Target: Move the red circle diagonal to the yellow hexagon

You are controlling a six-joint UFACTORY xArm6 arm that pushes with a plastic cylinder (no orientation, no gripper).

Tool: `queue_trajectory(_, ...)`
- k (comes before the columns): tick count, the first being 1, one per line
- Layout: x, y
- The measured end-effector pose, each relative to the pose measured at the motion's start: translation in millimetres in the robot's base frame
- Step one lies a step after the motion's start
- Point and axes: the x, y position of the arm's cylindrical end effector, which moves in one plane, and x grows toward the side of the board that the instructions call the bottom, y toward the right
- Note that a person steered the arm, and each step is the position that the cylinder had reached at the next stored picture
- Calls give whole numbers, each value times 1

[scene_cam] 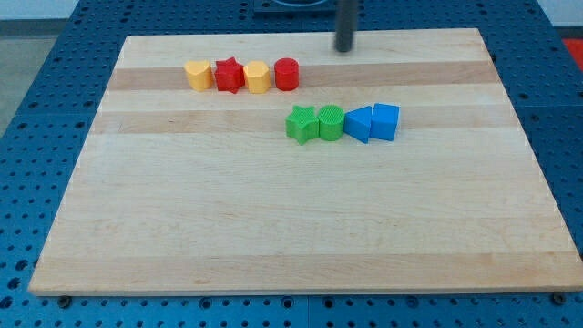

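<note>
The red circle (287, 74) stands at the right end of a row near the view's top. It is close to the yellow hexagon (257, 77) on its left. Further left in the row are a red star (229, 76) and a yellow block (198, 76) that looks heart-shaped. My tip (344, 48) rests on the board near its top edge, up and to the right of the red circle, with a clear gap between them. It touches no block.
A second row lies lower and to the right: a green star (301, 125), a green circle (331, 122), a blue triangle-like block (360, 124) and a blue cube (386, 120). The wooden board (273, 228) lies on a blue perforated table.
</note>
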Motion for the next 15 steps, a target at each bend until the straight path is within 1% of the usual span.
queue_trajectory(1, 0, -65)
queue_trajectory(2, 0, -92)
queue_trajectory(3, 0, -92)
queue_trajectory(4, 0, -56)
queue_trajectory(5, 0, -9)
queue_trajectory(6, 12, 28)
queue_trajectory(7, 48, 24)
queue_trajectory(9, 66, -62)
queue_trajectory(10, 80, -68)
queue_trajectory(11, 81, -68)
queue_trajectory(12, 53, -68)
queue_trajectory(13, 7, -86)
queue_trajectory(14, -11, -151)
queue_trajectory(15, -9, -219)
